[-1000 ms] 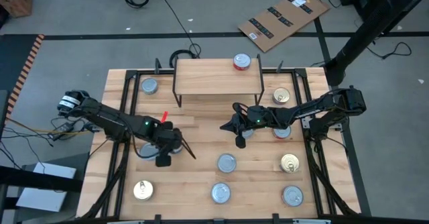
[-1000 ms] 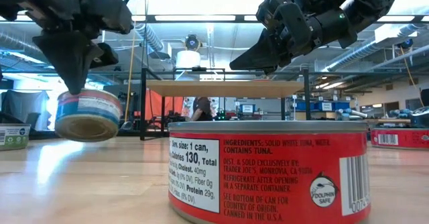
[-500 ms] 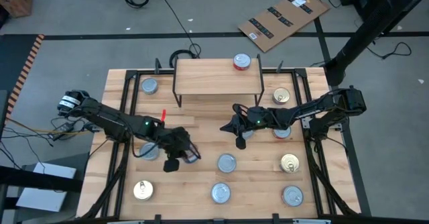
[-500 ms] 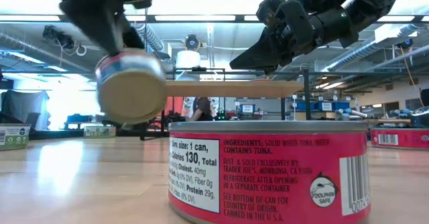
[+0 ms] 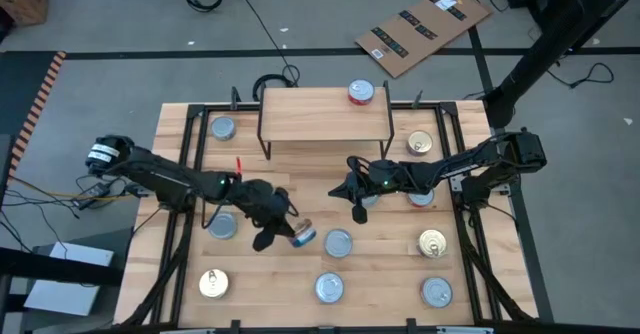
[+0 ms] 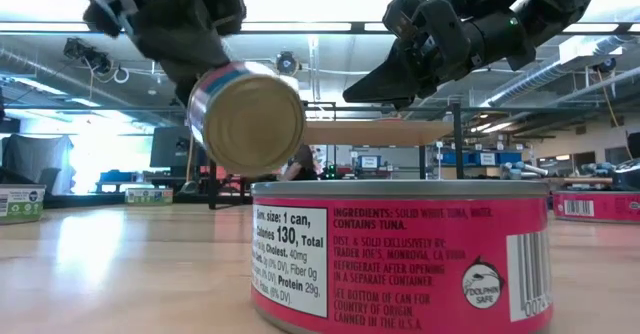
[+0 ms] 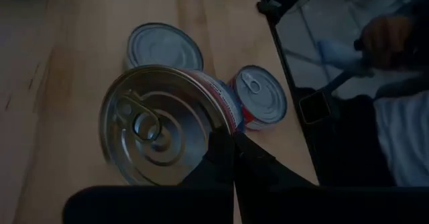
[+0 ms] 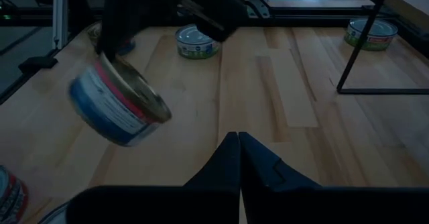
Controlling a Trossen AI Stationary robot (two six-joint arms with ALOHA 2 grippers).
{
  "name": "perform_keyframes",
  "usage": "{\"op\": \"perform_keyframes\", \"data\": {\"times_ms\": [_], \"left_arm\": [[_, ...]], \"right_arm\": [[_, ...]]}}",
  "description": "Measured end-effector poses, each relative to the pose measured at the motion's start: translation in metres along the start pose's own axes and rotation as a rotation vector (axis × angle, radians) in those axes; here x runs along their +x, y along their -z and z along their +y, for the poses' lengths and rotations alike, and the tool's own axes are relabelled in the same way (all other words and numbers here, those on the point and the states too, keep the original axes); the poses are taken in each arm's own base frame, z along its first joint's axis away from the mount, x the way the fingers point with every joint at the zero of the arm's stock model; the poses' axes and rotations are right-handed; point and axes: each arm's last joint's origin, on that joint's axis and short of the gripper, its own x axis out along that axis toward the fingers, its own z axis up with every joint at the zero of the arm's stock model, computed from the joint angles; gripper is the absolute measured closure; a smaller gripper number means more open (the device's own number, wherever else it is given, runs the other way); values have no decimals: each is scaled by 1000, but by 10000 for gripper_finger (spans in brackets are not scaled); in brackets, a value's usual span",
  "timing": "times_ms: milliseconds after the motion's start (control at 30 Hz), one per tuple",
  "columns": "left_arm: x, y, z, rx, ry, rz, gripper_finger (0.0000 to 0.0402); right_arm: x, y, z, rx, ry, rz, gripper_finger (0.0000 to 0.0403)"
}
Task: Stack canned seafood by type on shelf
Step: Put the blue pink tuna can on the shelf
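Observation:
My left gripper [image 5: 288,230] is shut on a tin [image 5: 303,236] with a blue, white and red label, a silver pull-tab top [image 7: 157,127] and a gold bottom [image 6: 247,122]. It holds the tin over the table's middle, above the other tins. My right gripper [image 5: 360,212] hangs shut and bare right of centre, in front of the shelf [image 5: 325,116]. The shelf stands on thin black legs at the far middle, with a red-sided tin [image 5: 361,93] near its far right corner. My left gripper pinches the tin's top rim [image 7: 222,122] at one spot on its edge between its two shut fingers [image 7: 221,158]. The fingers come slanting down from the table's left. The tin hangs clear of the table, tipped on its side, bottom toward the near edge.
Loose tins lie about the table: silver ones [image 5: 221,226] [image 5: 339,242] [image 5: 330,287], gold ones [image 5: 213,284] [image 5: 432,242] [image 5: 421,144], one at the far left [image 5: 222,128]. A red-labelled tin [image 6: 400,259] stands close before the low camera. Black frame rails [image 5: 190,174] run along both sides.
My left gripper has swung toward the table's right and tipped from pointing down to nearer level, still shut on the tin. The tin has risen and turned from nearly upright to lying on its side, bottom toward the near edge.

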Motion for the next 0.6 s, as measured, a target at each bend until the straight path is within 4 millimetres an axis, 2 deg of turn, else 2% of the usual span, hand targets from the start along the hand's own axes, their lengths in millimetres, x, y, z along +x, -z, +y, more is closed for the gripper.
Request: {"op": "perform_keyframes", "data": {"times_ms": [333, 600], "left_arm": [[-4, 21, 30, -87, 12, -77, 401], [-4, 20, 37, -142, 29, -95, 401]], "right_arm": [[0, 0, 0, 0, 0, -1, 397], [0, -3, 2, 12, -43, -25, 397]]}}
